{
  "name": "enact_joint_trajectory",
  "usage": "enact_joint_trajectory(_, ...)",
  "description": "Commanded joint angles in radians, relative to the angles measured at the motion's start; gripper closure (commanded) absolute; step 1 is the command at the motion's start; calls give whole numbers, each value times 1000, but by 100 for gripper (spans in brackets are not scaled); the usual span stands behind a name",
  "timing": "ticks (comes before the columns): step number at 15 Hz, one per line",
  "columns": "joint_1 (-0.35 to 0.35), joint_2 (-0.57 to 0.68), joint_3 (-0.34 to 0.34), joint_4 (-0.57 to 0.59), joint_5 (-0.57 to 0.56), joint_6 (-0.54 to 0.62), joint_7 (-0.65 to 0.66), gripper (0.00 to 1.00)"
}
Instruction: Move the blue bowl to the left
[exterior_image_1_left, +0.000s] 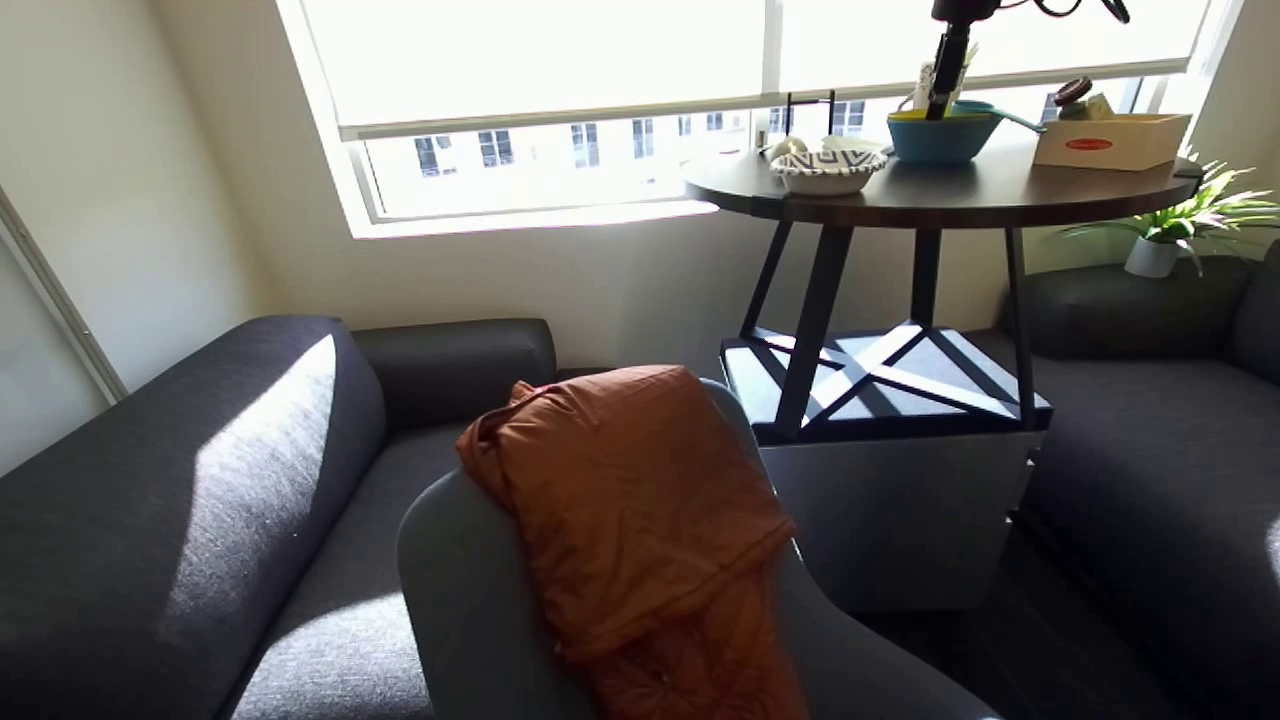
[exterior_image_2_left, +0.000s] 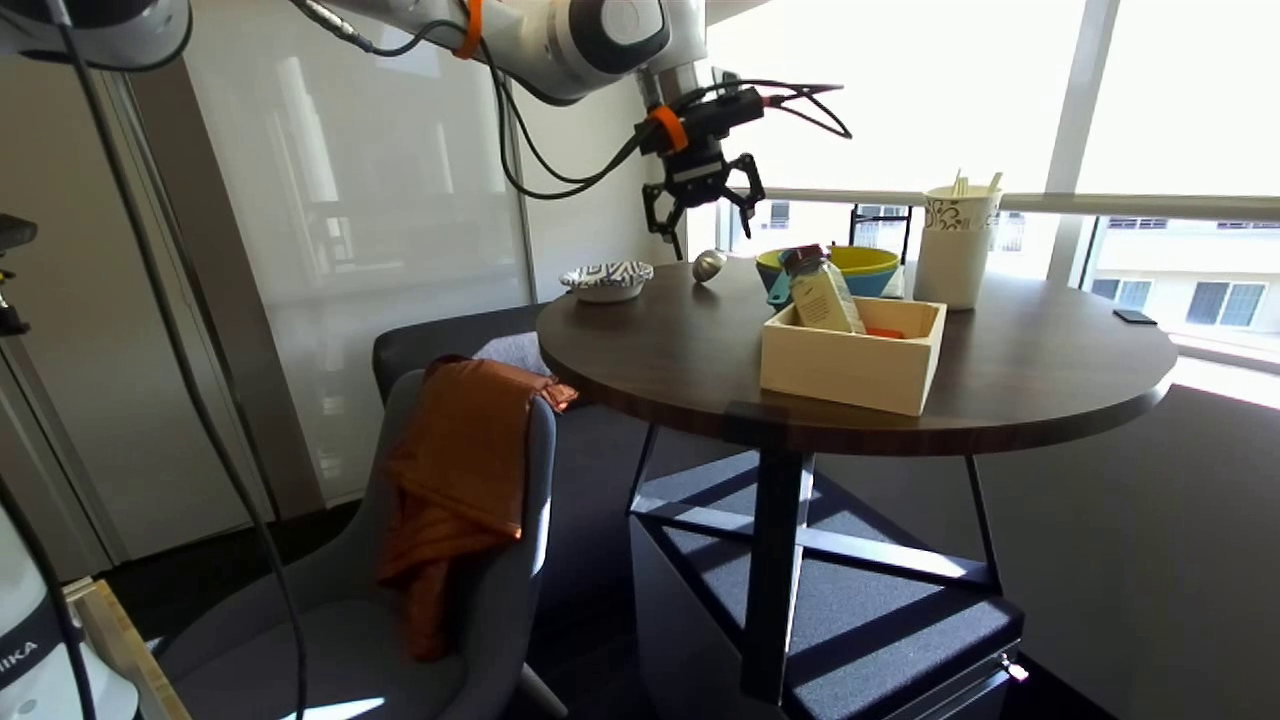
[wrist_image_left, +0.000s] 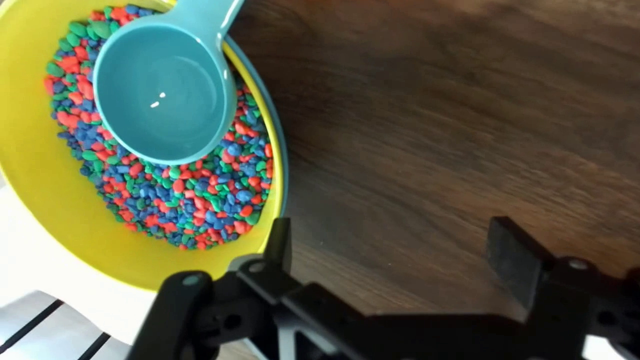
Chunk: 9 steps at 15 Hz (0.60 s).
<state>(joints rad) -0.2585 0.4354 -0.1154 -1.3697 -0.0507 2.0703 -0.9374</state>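
Observation:
The blue bowl stands on the round table and also shows in an exterior view, partly behind the wooden box and a bottle. In the wrist view the blue bowl fills the upper left, with a yellow inside holding red, green and blue pebbles. A teal scoop lies on the pebbles, its handle over the rim. My gripper is open and empty, pointing down above the table beside the bowl. In the wrist view the gripper has one fingertip overlapping the bowl's rim; contact cannot be told.
On the dark round table are a pale wooden box with a bottle, a tall white cup, a patterned white dish and a silvery round object. A chair with an orange jacket stands beside it.

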Motion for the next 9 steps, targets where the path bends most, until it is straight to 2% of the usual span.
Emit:
enact_joint_trajectory(1, -21, 29, 19, 44, 16, -31, -18, 0)
enact_joint_trajectory(8, -56, 143, 4, 202, -20, -98, -62, 0)
enact_joint_trajectory(9, -66, 162, 11, 227, -10, -124, -79, 4)
